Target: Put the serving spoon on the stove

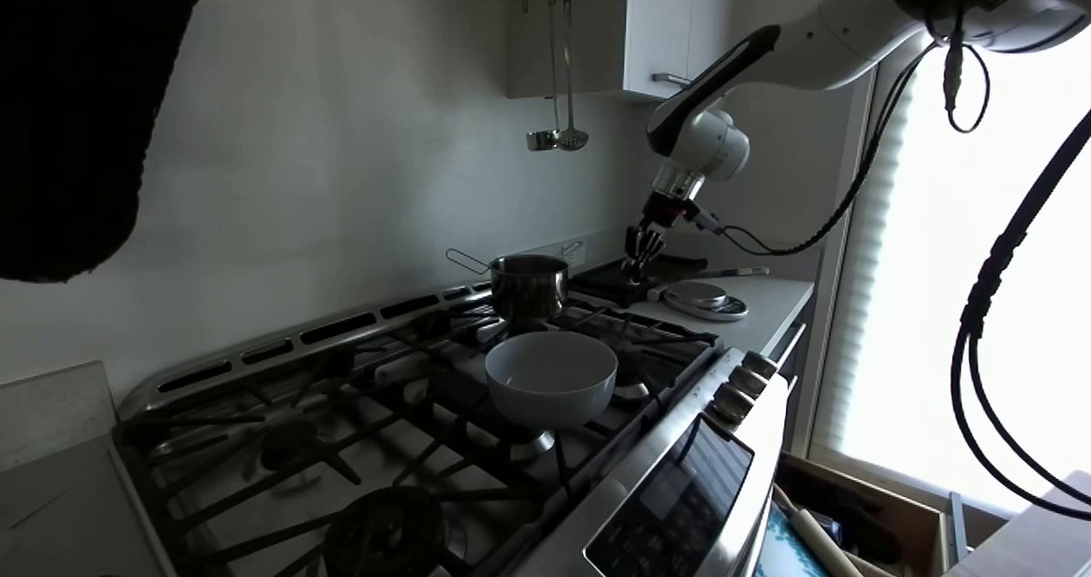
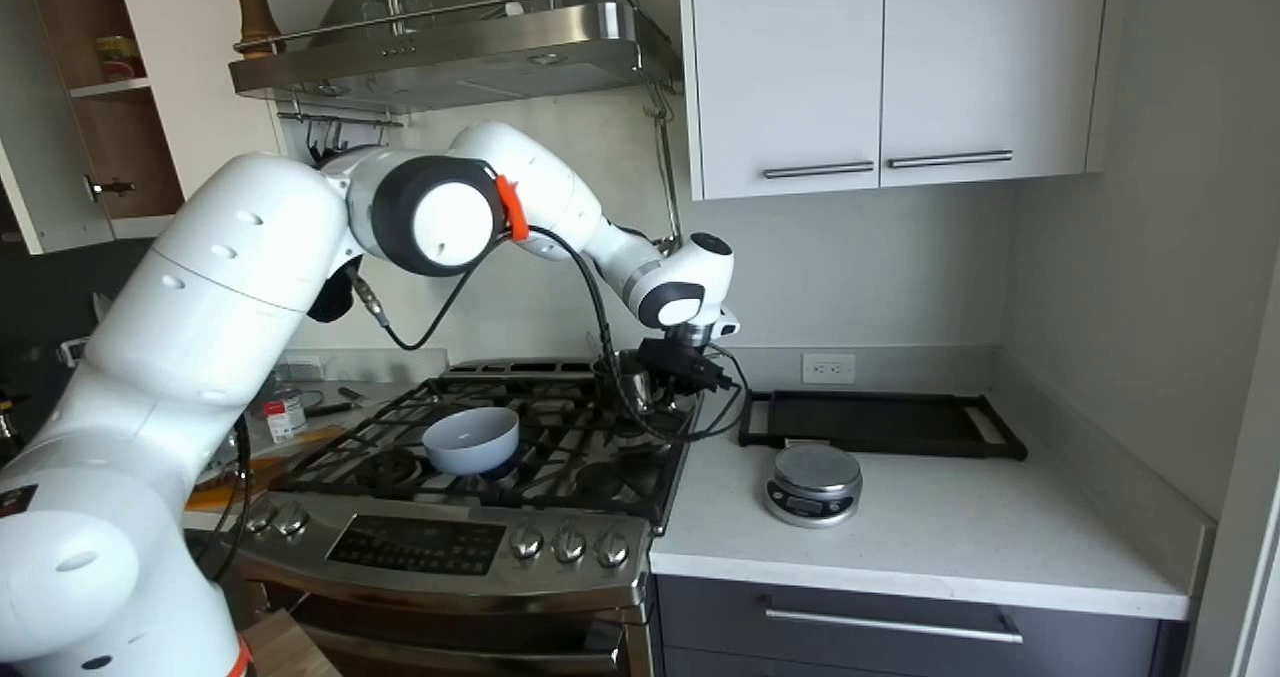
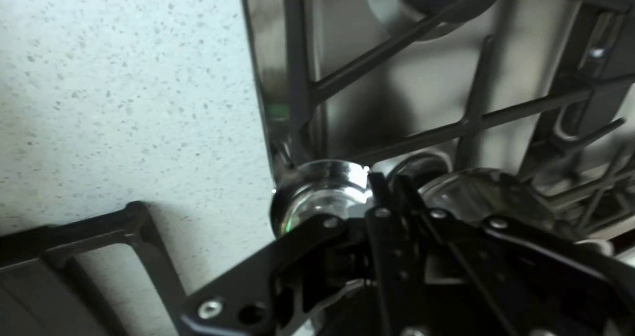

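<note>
My gripper [image 3: 391, 182] has its fingers almost together, with a narrow gap that seems to hold a thin strip. It also shows in an exterior view [image 1: 639, 257], above the stove's far right edge. A shiny round metal bowl [image 3: 325, 174] meets the left fingertip in the wrist view; it looks like the serving spoon's bowl. Its handle is mostly hidden by the fingers. The stove [image 1: 341, 441] has black grates and a steel front; it also shows in an exterior view [image 2: 440, 547] and in the wrist view [image 3: 397, 142], beside the counter.
A white bowl [image 1: 550, 385] and a steel pot [image 1: 528, 291] stand on the grates. A black griddle [image 2: 870, 422] and a kitchen scale [image 2: 815, 482] sit on the counter [image 2: 930, 517] to the right. Two long utensils [image 1: 558, 138] hang above the back of the stove.
</note>
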